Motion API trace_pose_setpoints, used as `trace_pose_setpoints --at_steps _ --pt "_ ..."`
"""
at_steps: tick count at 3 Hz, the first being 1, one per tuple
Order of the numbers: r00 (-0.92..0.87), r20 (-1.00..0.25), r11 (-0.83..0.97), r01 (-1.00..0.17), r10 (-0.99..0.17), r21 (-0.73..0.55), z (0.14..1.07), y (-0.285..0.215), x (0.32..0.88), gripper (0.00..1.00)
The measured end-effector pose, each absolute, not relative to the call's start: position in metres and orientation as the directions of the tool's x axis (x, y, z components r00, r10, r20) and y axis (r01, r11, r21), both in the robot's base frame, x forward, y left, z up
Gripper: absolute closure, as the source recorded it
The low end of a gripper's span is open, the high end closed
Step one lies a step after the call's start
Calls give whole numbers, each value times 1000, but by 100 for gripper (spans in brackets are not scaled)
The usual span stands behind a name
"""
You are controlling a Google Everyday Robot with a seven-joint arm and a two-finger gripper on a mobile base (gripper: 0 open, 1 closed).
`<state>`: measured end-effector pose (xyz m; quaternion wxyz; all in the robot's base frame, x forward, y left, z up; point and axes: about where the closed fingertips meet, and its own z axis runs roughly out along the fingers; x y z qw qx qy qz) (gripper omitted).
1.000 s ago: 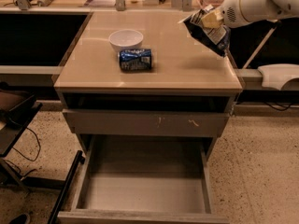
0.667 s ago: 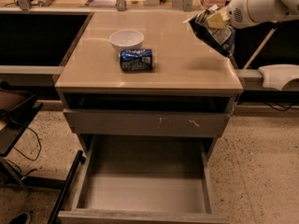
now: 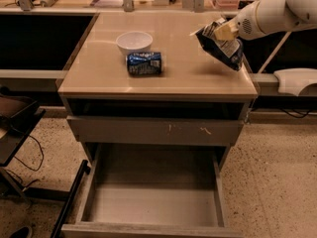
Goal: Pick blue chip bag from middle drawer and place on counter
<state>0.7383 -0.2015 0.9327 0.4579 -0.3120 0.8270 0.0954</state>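
My gripper [image 3: 221,31] reaches in from the upper right on a white arm and is shut on the top of the blue chip bag [image 3: 225,47]. The bag is dark blue with white panels and hangs tilted just above the right side of the beige counter [image 3: 193,76]. The middle drawer [image 3: 153,202] is pulled out wide below; its grey floor holds nothing.
A white bowl [image 3: 134,41] and a blue soda can [image 3: 144,63] lying on its side sit on the counter's left centre. A closed grey drawer front [image 3: 157,131] with pale scratches is under the top. A black stand [image 3: 15,128] is at left, a white object [image 3: 296,81] at right.
The gripper with the bag has shifted slightly away from the counter's right edge toward its right-middle, and the bag hangs lower over the surface. Bowl, can and drawer have not moved.
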Motion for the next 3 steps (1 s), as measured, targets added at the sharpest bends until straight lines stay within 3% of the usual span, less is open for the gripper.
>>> trace_pose_setpoints --at_steps 2,3 --pt "-401 -807 781 -615 -434 -114 923 -194 738 100" --pt "-401 -807 781 -615 -434 -114 923 -194 738 81"
